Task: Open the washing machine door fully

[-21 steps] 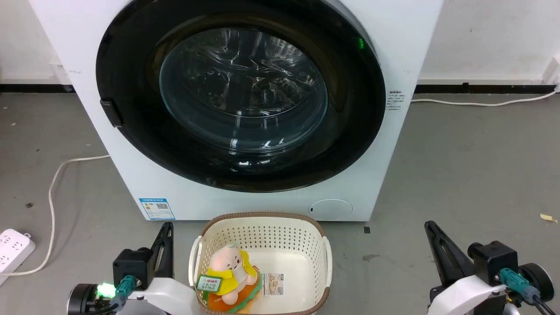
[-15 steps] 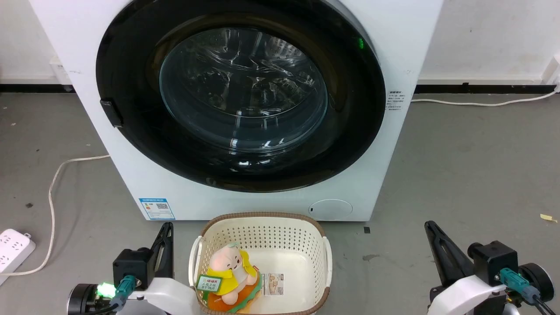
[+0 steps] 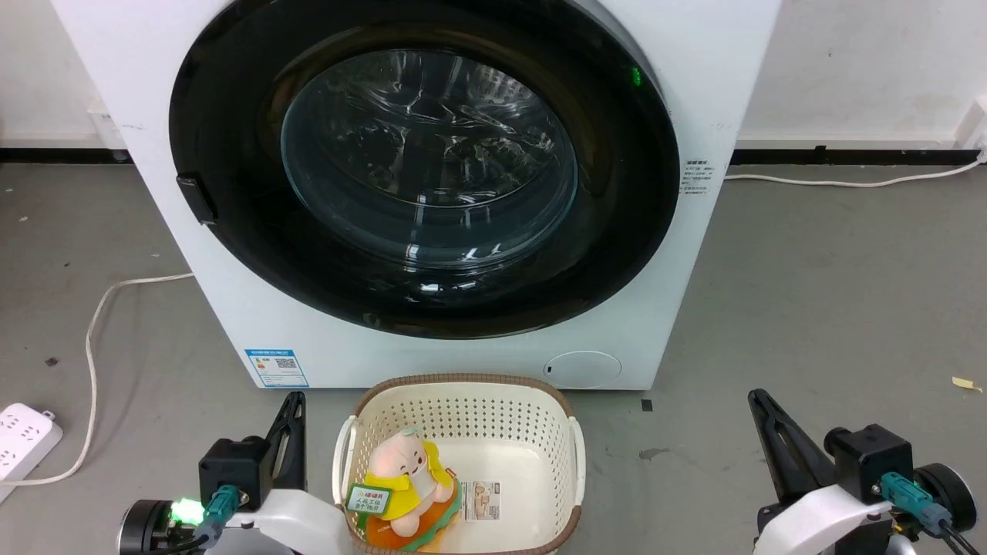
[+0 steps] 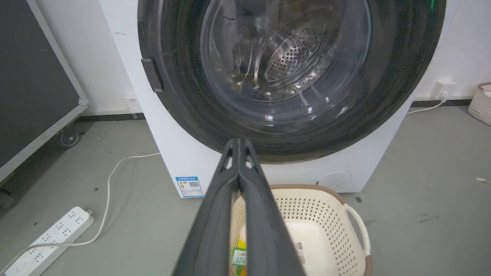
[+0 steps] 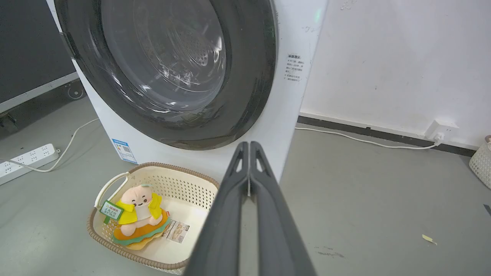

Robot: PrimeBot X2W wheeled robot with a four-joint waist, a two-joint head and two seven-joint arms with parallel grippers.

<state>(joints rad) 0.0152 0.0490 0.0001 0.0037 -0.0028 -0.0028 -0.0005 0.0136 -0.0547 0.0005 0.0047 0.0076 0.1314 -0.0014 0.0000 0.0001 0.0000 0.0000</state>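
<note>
Washing machine door (image 3: pixel 424 169) is sitting shut; left gripper (image 3: pixel 295 399) and right gripper (image 3: pixel 759 399) are idling low, both pressed together. Hooking the handle tab (image 3: pixel 195 199), mid-left, is looking best.

The head camera looks forward and steeply down from above. The left gripper (image 3: pixel 294 399) and right gripper (image 3: pixel 757 397) rise from its bottom corners with the laundry basket (image 3: pixel 463 380) between them. The washing machine (image 3: pixel 463 358) stands close beyond their tips, its top cut off.

The left wrist camera sits low and looks along its fingers (image 4: pixel 216 214) almost straight at the washing machine door (image 4: pixel 291 73), near ahead of the tips; the basket lies beneath them.

The right wrist camera, also low, faces the machine at a slant. Door and basket lie left of its fingers (image 5: pixel 226 222), and a wall socket (image 5: pixel 441 128) lies to their right.

All three views share the door, the basket and the blue sticker (image 3: pixel 276 368).
</note>
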